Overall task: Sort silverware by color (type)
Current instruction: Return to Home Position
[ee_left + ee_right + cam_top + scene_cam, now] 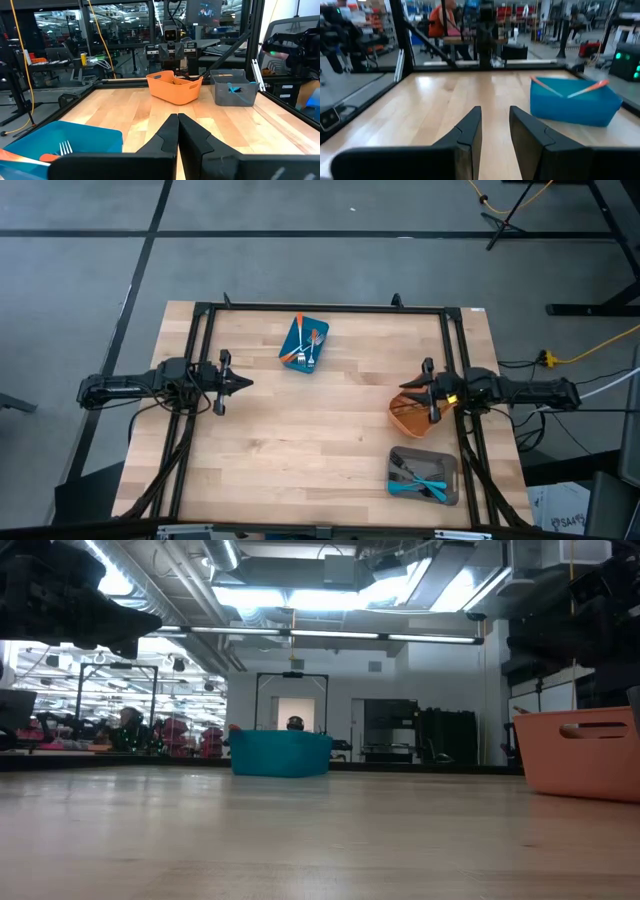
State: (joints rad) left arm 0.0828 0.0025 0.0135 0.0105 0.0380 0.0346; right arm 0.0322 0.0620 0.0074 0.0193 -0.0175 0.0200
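Note:
Orange-handled forks (296, 350) lie in a blue container (304, 344) at the table's far middle; their handles (592, 87) lean on its rim. Blue-handled forks (426, 485) lie in a grey container (424, 476) near the front right. An orange container (410, 418) stands just behind it. My left gripper (243, 383) hangs shut over the table's left side, pointing level toward the right (177, 122). My right gripper (404, 388) hangs above the orange container's rim, pointing level toward the left. Its fingers stand slightly apart with nothing between them (495, 120).
A black frame (320, 308) runs along the table's far and side edges. Bare wood (310, 430) stretches between the two grippers and toward the front. In the low view the blue container (281, 753) stands far back and the orange one (580, 753) at the right.

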